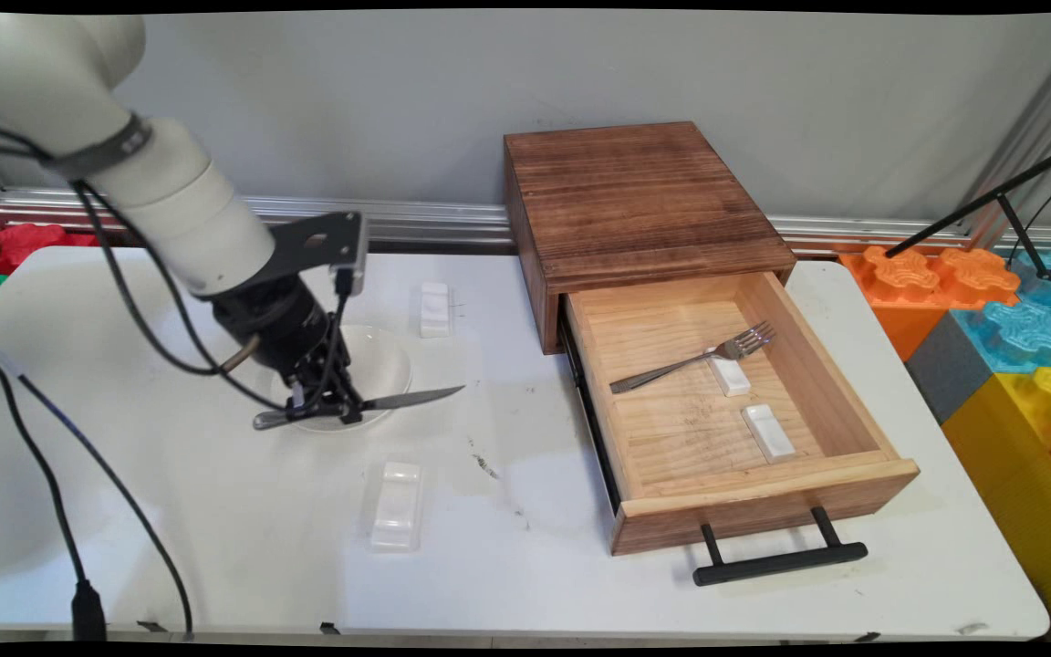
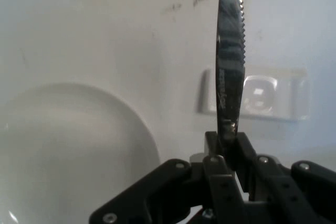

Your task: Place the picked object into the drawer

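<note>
Black two-finger end effector (image 1: pixel 329 406) clamped on a serrated steel table knife (image 1: pixel 370 404), held level just above a shallow white round plate (image 1: pixel 389 365) on the white desk (image 1: pixel 507 547). Well apart to the right: an open pale wooden drawer (image 1: pixel 763 488) holding a steel fork (image 1: pixel 699 358), propped on one of two small white rests (image 1: pixel 730 375). Knife lifted, not yet set down anywhere.

Quick count, going off the wooden drawer box (image 1: pixel 644 205) as the landmark: one knife (image 1: pixel 402 400), well off to its left. One white plate (image 1: pixel 379 365) there too, under the knife. One fork (image 1: pixel 694 358) inside the box's open drawer. Four little white rests total: two in the drawer ( (image 1: pixel 730 376) and (image 1: pixel 769 432)), two out on the table to the box's left ( (image 1: pixel 434 308) and (image 1: pixel 397 505)). And just the one box.
</note>
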